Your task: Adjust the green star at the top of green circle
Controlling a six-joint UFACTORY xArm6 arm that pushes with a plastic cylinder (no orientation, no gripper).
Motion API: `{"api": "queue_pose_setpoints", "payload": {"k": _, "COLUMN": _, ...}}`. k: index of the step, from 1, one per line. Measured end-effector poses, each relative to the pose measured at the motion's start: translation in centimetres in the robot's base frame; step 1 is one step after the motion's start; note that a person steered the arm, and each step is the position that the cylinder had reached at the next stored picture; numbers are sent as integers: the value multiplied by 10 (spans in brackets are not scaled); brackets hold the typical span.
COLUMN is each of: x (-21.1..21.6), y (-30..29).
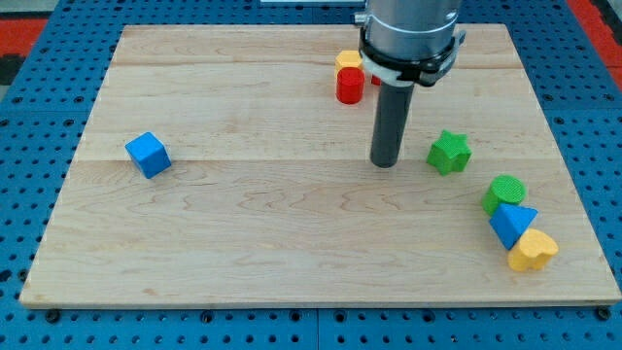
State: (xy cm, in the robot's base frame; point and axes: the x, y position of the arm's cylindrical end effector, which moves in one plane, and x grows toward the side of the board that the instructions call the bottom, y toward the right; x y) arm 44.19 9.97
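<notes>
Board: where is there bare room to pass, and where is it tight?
Bare wood spans the middle between the blue cube and my tip, plus the whole bottom strip. Crowded at the view's right: green star, green circle, blue triangle, yellow heart. Red cylinder and yellow block crowd the top.

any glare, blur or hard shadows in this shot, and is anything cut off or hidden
In the camera view the light is even and soft, with no glare on the wooden board; blocks such as the green star and blue cube are sharp, casting only faint shadows. The arm's upper part is cut off by the view's top, and it partly hides a red block behind the red cylinder. My tip stands left of the star.
</notes>
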Motion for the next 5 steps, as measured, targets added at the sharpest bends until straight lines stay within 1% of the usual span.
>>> {"api": "queue_pose_setpoints", "payload": {"k": 1, "x": -16, "y": 34}}
{"api": "queue_pose_setpoints", "payload": {"k": 2, "x": -11, "y": 79}}
{"api": "queue_pose_setpoints", "payload": {"k": 3, "x": 3, "y": 77}}
{"api": "queue_pose_setpoints", "payload": {"k": 4, "x": -21, "y": 70}}
{"api": "queue_pose_setpoints", "payload": {"k": 5, "x": -29, "y": 90}}
